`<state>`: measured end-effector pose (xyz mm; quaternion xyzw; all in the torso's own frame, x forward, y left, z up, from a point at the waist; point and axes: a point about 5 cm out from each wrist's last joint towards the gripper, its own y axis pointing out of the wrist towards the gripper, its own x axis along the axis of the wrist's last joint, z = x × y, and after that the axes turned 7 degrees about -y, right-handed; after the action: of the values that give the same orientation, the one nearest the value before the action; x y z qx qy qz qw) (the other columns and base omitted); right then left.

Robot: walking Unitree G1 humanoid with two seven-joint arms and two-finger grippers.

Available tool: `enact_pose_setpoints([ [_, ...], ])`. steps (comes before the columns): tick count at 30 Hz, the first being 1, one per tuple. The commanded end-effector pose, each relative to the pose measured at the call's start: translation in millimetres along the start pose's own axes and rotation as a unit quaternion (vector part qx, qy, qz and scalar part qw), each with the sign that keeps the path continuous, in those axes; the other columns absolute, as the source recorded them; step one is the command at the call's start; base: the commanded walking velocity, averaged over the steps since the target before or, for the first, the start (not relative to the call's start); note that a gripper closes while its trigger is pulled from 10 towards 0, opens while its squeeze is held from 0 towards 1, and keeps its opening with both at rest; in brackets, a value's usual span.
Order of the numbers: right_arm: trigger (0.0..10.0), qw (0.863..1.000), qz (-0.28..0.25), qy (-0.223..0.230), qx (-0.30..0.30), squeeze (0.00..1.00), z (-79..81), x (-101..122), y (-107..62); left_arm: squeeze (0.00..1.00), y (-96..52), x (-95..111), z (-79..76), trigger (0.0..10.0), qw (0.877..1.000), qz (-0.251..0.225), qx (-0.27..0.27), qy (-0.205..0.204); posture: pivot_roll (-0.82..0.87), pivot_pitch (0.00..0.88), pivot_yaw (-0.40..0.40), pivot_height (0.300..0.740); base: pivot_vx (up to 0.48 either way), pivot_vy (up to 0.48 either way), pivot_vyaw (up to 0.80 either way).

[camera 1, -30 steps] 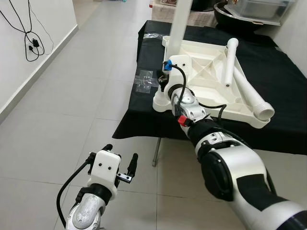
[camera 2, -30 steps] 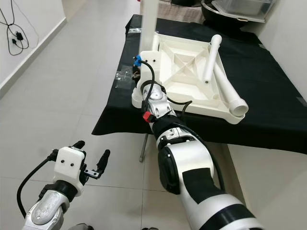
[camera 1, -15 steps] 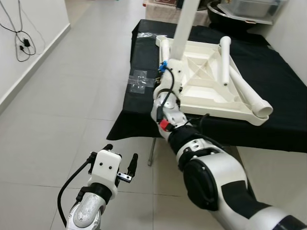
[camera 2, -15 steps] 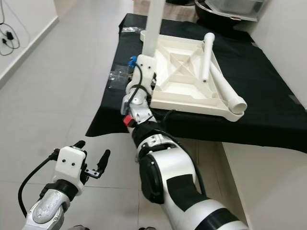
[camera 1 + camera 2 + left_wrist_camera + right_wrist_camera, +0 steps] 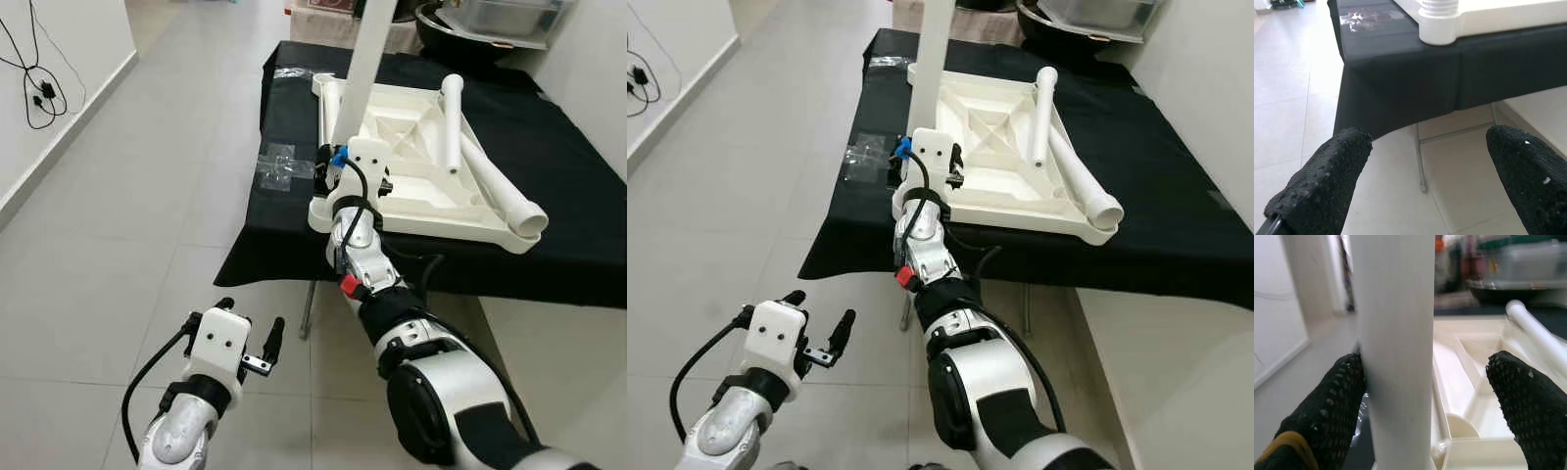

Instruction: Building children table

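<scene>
Head views: upturned white tabletop (image 5: 431,166) lies on the black-draped table (image 5: 578,186); right gripper (image 5: 355,174) at its upright leg (image 5: 367,49).
Right wrist: fingers (image 5: 1327,411) apart, one touching the leg; stiff, smooth plastic, likely light; grip low.
Left wrist: left gripper (image 5: 1425,191) spread, holding nothing.

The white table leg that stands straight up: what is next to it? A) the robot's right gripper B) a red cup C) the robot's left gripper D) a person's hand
A: the right gripper has its black fingers either side of the upright white leg, one finger against it, at the upturned tabletop.
</scene>
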<state>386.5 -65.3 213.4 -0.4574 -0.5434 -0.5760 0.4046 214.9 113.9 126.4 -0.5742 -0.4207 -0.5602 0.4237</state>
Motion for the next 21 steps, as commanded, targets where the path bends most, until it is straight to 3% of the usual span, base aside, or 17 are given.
enact_pose_setpoints([
  [1, 10.0, 0.999, -0.001, 0.001, 0.038, 0.0, -2.9, -12, -14.5, 0.0, 0.4, -3, -0.4, 10.0, 1.0, 0.003, -0.002, -0.004, 0.12, 0.094, -0.127, 0.74, 0.0, 0.0, 0.0],
  [2, 10.0, 0.999, -0.001, 0.001, 0.038, 0.0, -2.9, -12, -14.5, 0.0, 0.4, -3, -0.4, 10.0, 1.0, 0.003, -0.002, -0.004, 0.12, 0.094, -0.127, 0.74, 0.0, 0.0, 0.0],
  [6, 10.0, 0.995, -0.004, -0.014, 0.098, 0.0, -15.3, -35, -48.3, 0.0, 3.3, -5, 2.9, 10.0, 1.0, 0.005, 0.004, -0.003, 0.11, 0.09, -0.123, 0.74, 0.0, 0.0, 0.0],
  [7, 10.0, 0.995, -0.004, -0.014, 0.098, 0.0, -15.3, -35, -48.3, 0.0, 3.3, -5, 2.9, 10.0, 1.0, 0.005, 0.004, -0.003, 0.11, 0.09, -0.123, 0.74, 0.0, 0.0, 0.0],
  [8, 10.0, 0.994, 0.0, -0.031, 0.103, 0.0, -22.8, -43, -57.9, 0.0, 4.5, -5, 4.3, 10.0, 1.0, 0.005, 0.008, -0.004, 0.11, 0.083, -0.122, 0.74, 0.0, 0.0, 0.0],
  [9, 10.0, 0.993, 0.012, -0.084, 0.085, 0.0, -43.6, -56, -72.5, 0.0, 6.1, -6, 7.6, 10.0, 1.0, 0.003, 0.018, -0.002, 0.11, 0.068, -0.12, 0.74, 0.0, 0.0, 0.0],
  [14, 10.0, 0.989, 0.021, -0.135, 0.062, 0.0, -63.2, -64, -81.5, 0.0, 5.8, -3, 12.8, 10.0, 0.999, -0.004, 0.042, 0.008, 0.12, 0.062, -0.119, 0.74, 0.0, 0.0, 0.0],
  [15, 10.0, 0.989, 0.032, -0.138, 0.042, 0.0, -74.1, -66, -84.0, 0.0, 5.2, 0, 16.0, 10.0, 0.998, -0.01, 0.054, 0.012, 0.12, 0.057, -0.114, 0.74, 0.0, 0.0, 0.0],
  [17, 10.0, 0.989, 0.05, -0.141, -0.01, 0.0, -101.0, -68, -87.5, 0.0, 3.3, 11, 30.5, 10.0, 0.995, -0.034, 0.094, 0.027, 0.12, 0.056, -0.105, 0.74, 0.0, 0.0, 0.0],
  [20, 10.0, 0.988, 0.055, -0.144, -0.025, 0.0, -110.1, -68, -89.5, 0.0, 2.3, 15, 36.7, 10.0, 0.992, -0.042, 0.112, 0.033, 0.12, 0.056, -0.105, 0.74, 0.0, 0.0, 0.0],
  [21, 10.0, 0.98, 0.066, -0.158, -0.099, 0.0, -147.2, -63, -84.9, 0.0, -2.4, 31, 70.1, 10.0, 0.977, -0.069, 0.189, 0.067, 0.13, 0.046, -0.103, 0.74, 0.0, 0.0, 0.0],
])
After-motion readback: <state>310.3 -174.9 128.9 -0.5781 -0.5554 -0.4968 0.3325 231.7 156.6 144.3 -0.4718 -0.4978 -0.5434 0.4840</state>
